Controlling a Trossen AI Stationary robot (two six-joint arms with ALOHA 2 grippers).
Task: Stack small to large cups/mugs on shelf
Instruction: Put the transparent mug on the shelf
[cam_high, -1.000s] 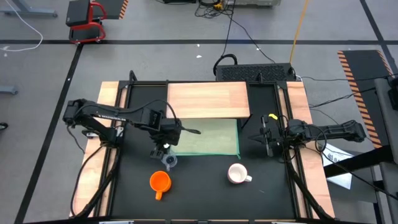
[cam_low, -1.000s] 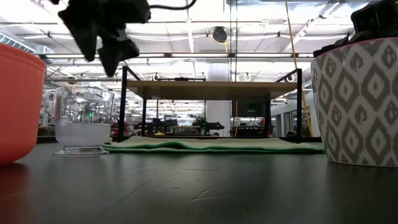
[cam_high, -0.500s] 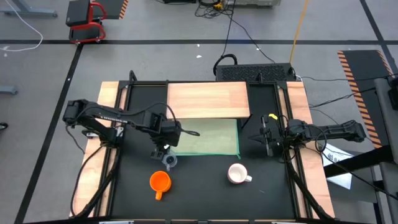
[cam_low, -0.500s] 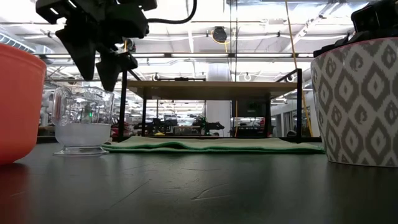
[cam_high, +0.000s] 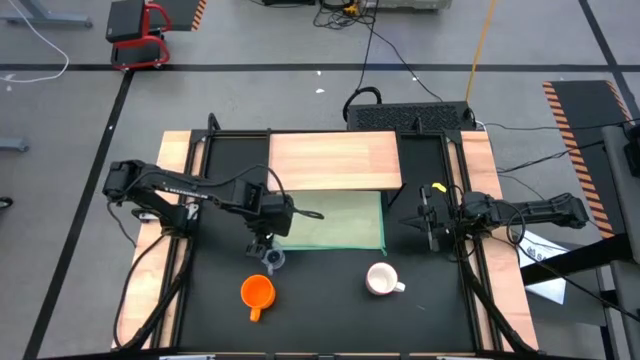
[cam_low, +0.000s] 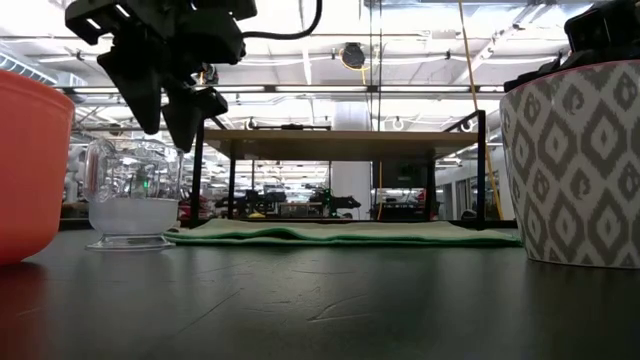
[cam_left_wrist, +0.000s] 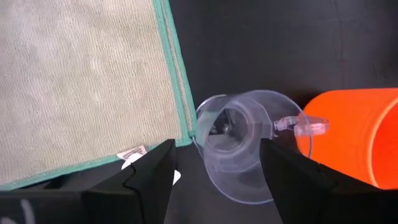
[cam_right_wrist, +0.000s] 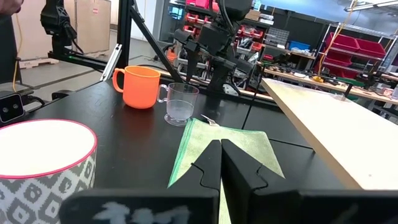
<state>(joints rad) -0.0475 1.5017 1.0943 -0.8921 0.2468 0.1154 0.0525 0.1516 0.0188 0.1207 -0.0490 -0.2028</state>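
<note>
Black worktop with pale wooden side strips; shelf at far edge, green mat just before it. Room beyond: workshop, grey floor, ceiling lights.

Left end effector above clear cup, fingers spread wide, straddling cup rim, holding nothing. Orange mug just beside cup; white mug well apart.

Right end effector waits at right edge, fingers pressed together, empty.

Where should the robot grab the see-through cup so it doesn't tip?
Probably across the rim of the clear cup, from straight above. It stands upright and open, the left gripper hangs open right over it, and its small handle sticks out toward the orange mug, leaving the other sides free.
</note>
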